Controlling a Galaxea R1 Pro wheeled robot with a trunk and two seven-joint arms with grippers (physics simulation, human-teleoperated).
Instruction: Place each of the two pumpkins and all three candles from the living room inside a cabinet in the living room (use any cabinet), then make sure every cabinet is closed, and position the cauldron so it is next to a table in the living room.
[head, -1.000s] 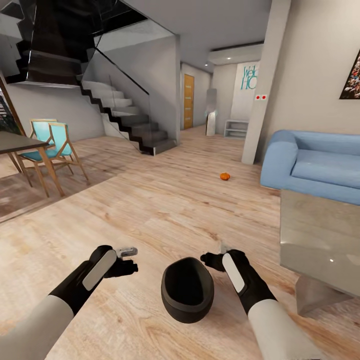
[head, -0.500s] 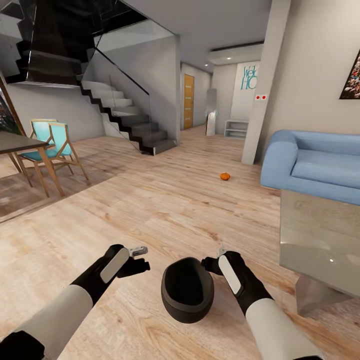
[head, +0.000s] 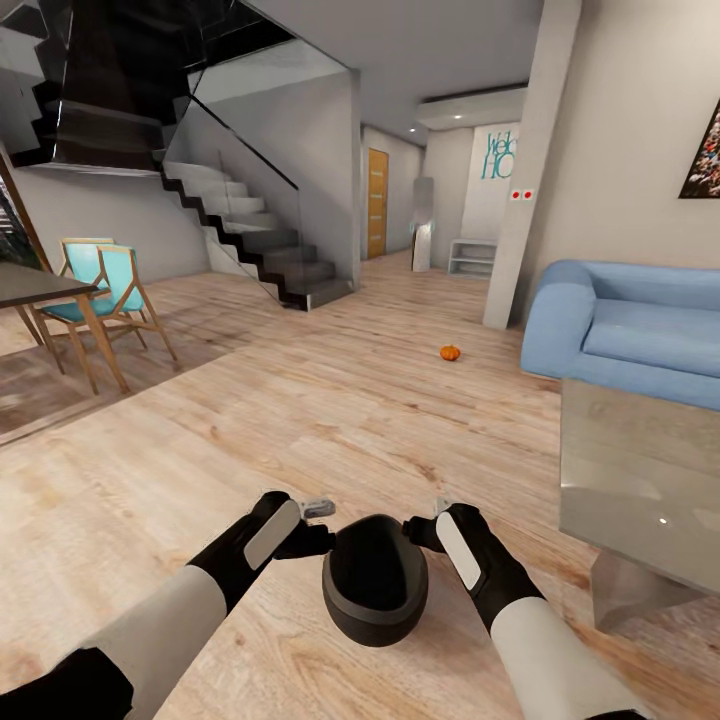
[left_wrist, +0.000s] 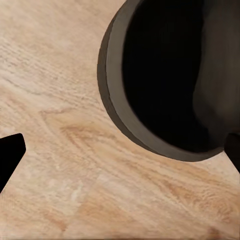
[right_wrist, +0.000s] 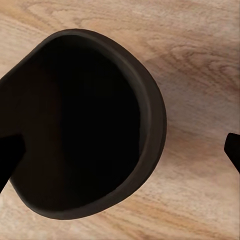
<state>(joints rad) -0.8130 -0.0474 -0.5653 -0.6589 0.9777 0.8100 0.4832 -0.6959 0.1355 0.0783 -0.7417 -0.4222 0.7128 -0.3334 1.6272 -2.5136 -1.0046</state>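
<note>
The black cauldron (head: 375, 578) sits on the wood floor between my two hands, just left of the grey glossy table (head: 640, 480). My left gripper (head: 322, 525) is open at the pot's left rim; in the left wrist view the cauldron (left_wrist: 165, 75) reaches one of the spread fingertips (left_wrist: 10, 155). My right gripper (head: 427, 518) is open at the right rim; the right wrist view has the cauldron (right_wrist: 85, 125) wall between its fingers (right_wrist: 10, 160). One orange pumpkin (head: 450, 352) lies on the floor far ahead. The candles and the cabinet are out of view.
A blue sofa (head: 630, 330) stands behind the table at the right. At the left are a dining table (head: 40, 285) and turquoise chairs (head: 105, 285). A staircase (head: 250, 240) and a white shelf unit (head: 472, 257) stand at the back.
My left arm has swung right, bringing its gripper up to the cauldron's left rim. The right gripper shifted slightly toward the pot. The cauldron has stayed put.
</note>
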